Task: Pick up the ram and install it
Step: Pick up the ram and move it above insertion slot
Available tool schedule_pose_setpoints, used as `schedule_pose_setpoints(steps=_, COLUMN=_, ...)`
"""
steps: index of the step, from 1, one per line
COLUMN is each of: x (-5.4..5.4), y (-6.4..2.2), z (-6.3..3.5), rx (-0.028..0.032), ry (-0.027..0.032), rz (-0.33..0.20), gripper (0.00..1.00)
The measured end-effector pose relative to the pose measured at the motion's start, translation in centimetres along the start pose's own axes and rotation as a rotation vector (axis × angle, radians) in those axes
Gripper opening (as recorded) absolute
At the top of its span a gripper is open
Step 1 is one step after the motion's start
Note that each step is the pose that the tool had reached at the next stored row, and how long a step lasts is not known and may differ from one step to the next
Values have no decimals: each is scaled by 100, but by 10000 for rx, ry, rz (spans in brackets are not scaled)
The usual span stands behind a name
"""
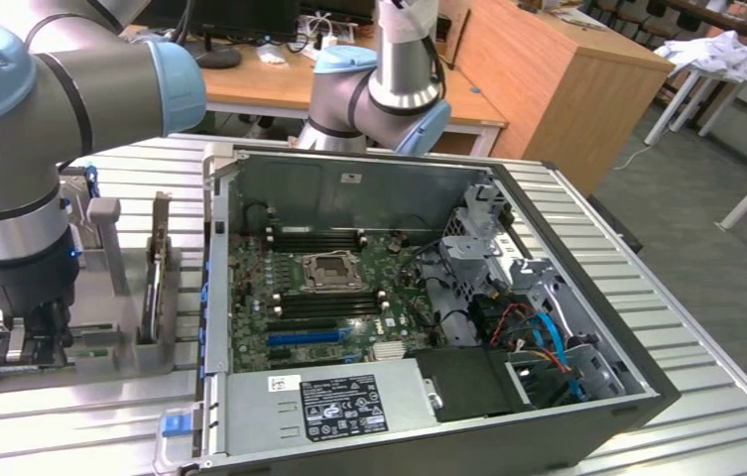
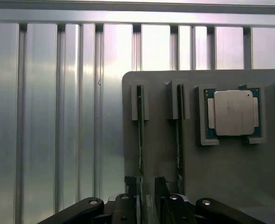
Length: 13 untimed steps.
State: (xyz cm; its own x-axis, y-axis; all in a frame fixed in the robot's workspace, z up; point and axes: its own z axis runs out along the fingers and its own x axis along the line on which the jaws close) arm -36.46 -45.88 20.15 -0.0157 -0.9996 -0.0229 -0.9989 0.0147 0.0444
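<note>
Grey tray (image 2: pixel 230 177), ram (image 2: pixel 140 130) slotted edgewise, processor (image 2: pixel 233 112) pocketed

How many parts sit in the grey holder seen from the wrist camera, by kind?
Ram sticks, standing on edge in slots: 2
Processor chip, lying flat in its recess: 1
Total: 3

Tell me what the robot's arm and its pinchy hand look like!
The arm is made of fat, round silver-grey tubes joined by shiny light blue caps, with thin black rings at the joints. The gripper at its tip is black, built from flat dark metal pieces held together by small silver screws.
</note>
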Motion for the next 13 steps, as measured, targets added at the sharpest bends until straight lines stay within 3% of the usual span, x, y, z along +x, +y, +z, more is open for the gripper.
schedule_pose_setpoints(steps=13, x=13, y=-4, z=-1, rx=0, ry=0, rz=0, gripper=30)
